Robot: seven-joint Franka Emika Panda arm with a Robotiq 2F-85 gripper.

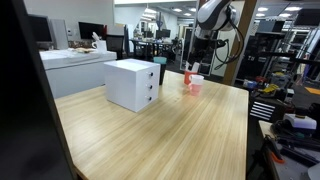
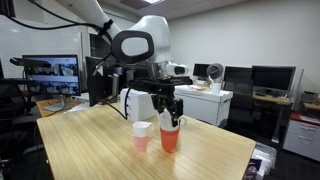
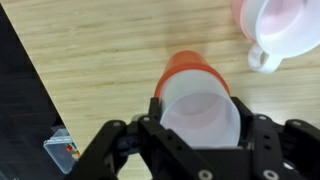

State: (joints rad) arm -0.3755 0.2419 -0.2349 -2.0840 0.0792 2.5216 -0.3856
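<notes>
Wrist view: cup near table edge

— Exterior stations?
— In an exterior view the camera stands back past the table corner, raised, facing down its length. The white drawer box lies at 11 o'clock. In an exterior view the camera sits low and close, facing the arm head-on.
— Wrist?
— Straight down, very near, on the orange cup; pink cup at 1 o'clock.
— Overlap?
— All three share both cups and the table around them.
</notes>
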